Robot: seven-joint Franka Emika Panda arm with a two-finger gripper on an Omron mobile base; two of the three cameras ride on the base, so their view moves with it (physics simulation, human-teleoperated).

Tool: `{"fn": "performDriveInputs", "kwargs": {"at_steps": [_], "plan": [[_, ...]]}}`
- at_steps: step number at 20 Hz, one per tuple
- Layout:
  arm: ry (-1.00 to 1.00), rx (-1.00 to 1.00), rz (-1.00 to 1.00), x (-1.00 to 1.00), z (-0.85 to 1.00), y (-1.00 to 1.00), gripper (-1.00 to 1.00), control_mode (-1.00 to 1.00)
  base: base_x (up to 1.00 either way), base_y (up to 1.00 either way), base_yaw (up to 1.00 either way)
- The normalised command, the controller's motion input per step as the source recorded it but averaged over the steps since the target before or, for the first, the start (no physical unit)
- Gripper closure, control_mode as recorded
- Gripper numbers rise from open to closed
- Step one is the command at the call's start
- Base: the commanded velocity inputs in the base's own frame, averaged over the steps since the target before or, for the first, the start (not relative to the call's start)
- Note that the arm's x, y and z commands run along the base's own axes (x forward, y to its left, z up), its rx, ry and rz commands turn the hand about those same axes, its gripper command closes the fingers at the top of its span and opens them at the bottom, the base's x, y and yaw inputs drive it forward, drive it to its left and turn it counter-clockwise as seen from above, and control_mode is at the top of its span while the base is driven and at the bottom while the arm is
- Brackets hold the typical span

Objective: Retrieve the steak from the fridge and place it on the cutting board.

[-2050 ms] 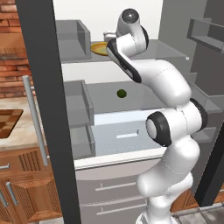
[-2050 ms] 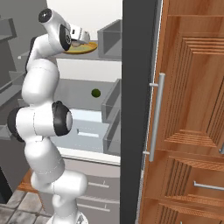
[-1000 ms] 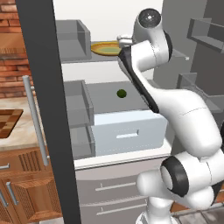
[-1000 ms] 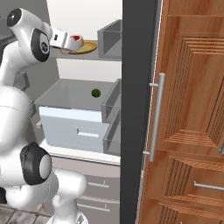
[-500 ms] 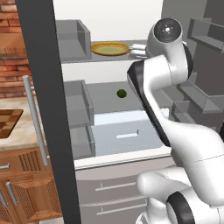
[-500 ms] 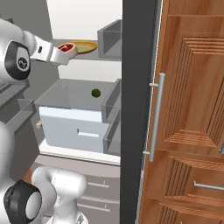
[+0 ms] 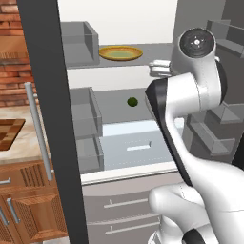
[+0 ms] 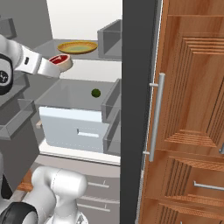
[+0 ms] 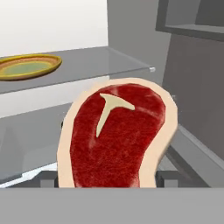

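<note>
Steak (image 9: 117,138) red with a pale fat rim and white T-shaped bone mark, clamped in the closed jaws of the gripper (image 8: 56,65), held before the open fridge (image 8: 83,94), clear of the yellow plate (image 8: 78,46).

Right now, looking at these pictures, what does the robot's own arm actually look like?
The arm is made of smooth, rounded white segments, thick like bent tubes. Dark grey to black bands sit where the segments meet, and one joint ends in a round dark cap with a pale dot at its centre. No loose cables are visible. Its gripper is a white block; the jaws are small and pale.
</note>
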Motion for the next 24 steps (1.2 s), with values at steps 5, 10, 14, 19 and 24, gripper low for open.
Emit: {"fn": "performDriveInputs", "kwargs": {"at_steps": [5, 10, 14, 19, 24], "plan": [[0.17, 0.0, -0.05, -0.4, -0.05, 0.0, 1.0, -1.0, 0.0, 0.0, 0.0], [0.13, 0.0, -0.05, -0.37, -0.22, 0.0, 1.0, -1.0, 0.0, 0.0, 0.0], [0.02, 0.0, -0.05, -0.44, -0.41, 0.0, 1.0, -1.0, 0.0, 0.0, 0.0], [0.0, 0.0, -0.04, -0.3, -0.54, 0.0, 1.0, -1.0, 0.0, 0.0, 0.0], [0.0, 0.0, -0.02, -0.1, -0.41, 0.0, 1.0, -1.0, 0.0, 0.0, 0.0]]}}
